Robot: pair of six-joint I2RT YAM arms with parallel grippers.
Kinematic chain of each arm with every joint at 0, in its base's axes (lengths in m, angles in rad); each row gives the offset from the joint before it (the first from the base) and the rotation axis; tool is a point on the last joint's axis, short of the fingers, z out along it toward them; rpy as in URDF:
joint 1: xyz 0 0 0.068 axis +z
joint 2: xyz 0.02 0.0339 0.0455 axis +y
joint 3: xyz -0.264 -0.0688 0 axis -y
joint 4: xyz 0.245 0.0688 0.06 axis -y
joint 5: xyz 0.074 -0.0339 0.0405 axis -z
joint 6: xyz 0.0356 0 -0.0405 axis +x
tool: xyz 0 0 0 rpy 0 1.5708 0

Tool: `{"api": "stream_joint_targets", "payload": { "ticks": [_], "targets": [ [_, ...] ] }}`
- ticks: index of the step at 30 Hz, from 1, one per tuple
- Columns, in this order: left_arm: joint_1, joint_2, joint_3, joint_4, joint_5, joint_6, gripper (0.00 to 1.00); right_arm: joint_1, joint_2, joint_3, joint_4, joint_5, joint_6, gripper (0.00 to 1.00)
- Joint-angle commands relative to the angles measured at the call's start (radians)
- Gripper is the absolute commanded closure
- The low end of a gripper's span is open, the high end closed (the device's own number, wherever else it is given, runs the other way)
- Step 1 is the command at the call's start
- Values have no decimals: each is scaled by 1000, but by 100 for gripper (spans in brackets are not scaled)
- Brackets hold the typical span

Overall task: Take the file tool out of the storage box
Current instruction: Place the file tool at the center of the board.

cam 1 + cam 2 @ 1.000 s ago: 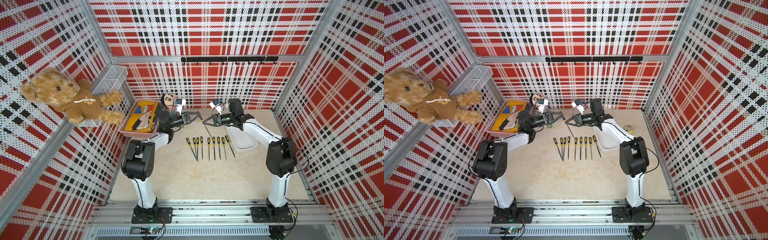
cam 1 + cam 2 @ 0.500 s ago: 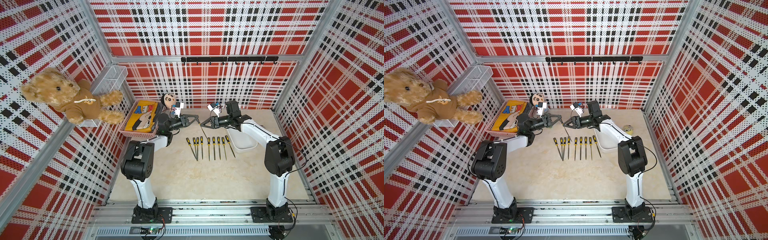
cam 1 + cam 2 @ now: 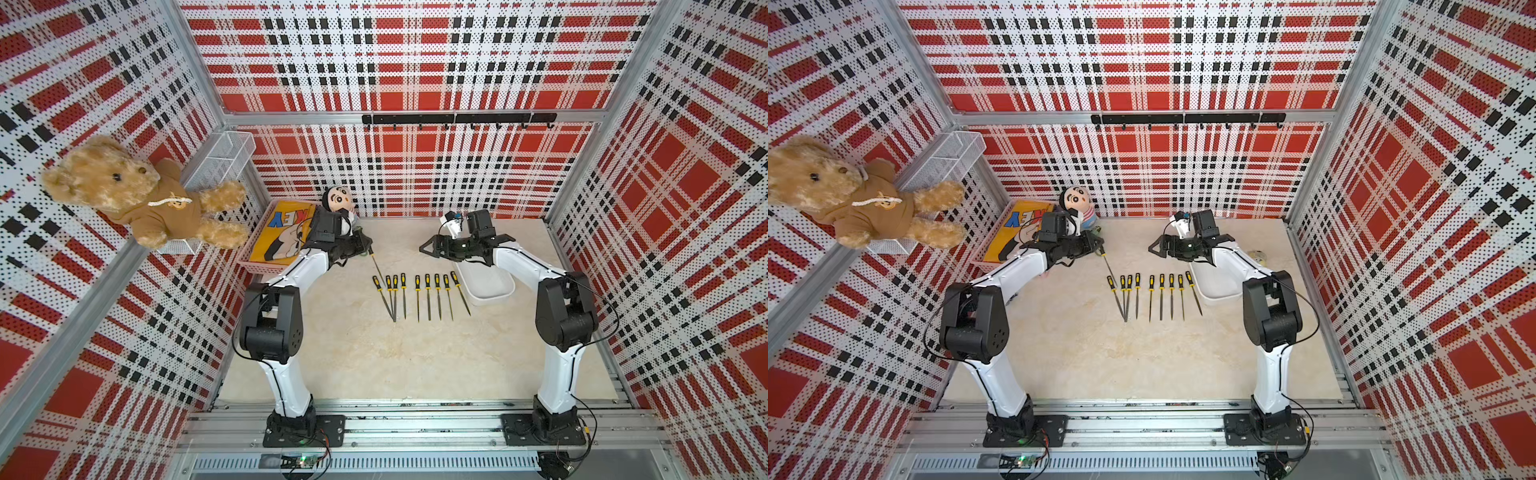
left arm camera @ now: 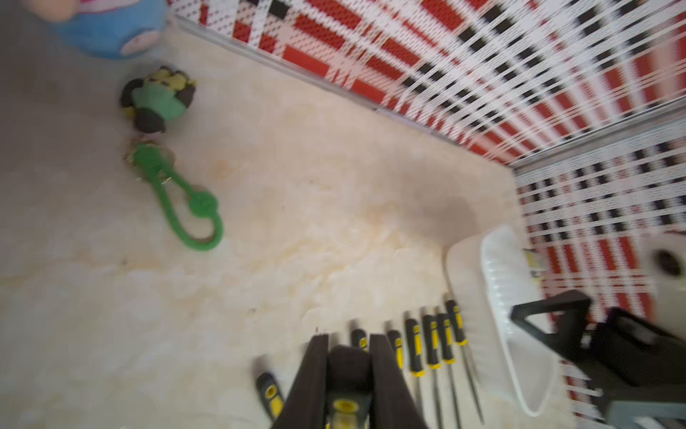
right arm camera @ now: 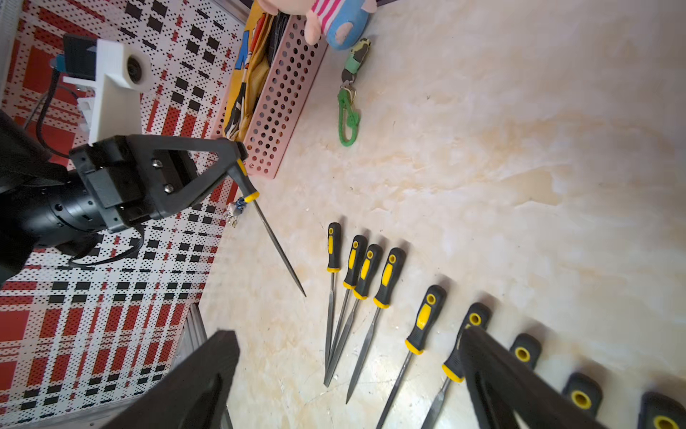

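Up on the left wall, a teddy bear (image 3: 124, 195) sits against a white wire-mesh basket (image 3: 224, 158). Below it, in the table's (image 3: 395, 365) far left corner, a pink perforated basket (image 3: 259, 266) holds a yellow printed bag (image 3: 278, 232). A doll (image 3: 338, 199) lies at the basket's far end, and a green keyring (image 5: 347, 119) lies on the table near the doll.

Next comes the left gripper (image 3: 368, 248). Its jaws are clamped tight on the black-and-yellow handle of the file tool (image 5: 274, 241). The file is out of the tub and slants down, its tip close over the table, just left of the row of files (image 3: 419, 291). Those lie side by side mid-table, handles toward the far edge.

Just beside the row's right end sits the storage box (image 3: 492, 298), between the files and the table's right edge. The right gripper (image 3: 465, 251) hangs above the box's far end, its jaws spread wide with nothing between them.
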State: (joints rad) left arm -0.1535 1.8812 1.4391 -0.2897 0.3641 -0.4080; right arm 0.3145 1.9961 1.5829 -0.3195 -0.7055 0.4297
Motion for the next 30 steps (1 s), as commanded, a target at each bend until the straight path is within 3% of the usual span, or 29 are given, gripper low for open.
{"api": "stream_joint_targets", "payload": {
  "ticks": [1,5,24,30],
  "targets": [
    [-29,68,63,-312,-222,119,100,9,-21,8,-12,18,-19,0],
    [-56,93,95,-378,-299,123,100,10,-26,-3,-8,9,-28,0],
    [-86,235,72,-403,-330,140,99,8,-4,8,-87,51,-62,0],
    [-86,251,73,-401,-337,143,89,8,-9,-3,-85,72,-62,0]
  ]
}}
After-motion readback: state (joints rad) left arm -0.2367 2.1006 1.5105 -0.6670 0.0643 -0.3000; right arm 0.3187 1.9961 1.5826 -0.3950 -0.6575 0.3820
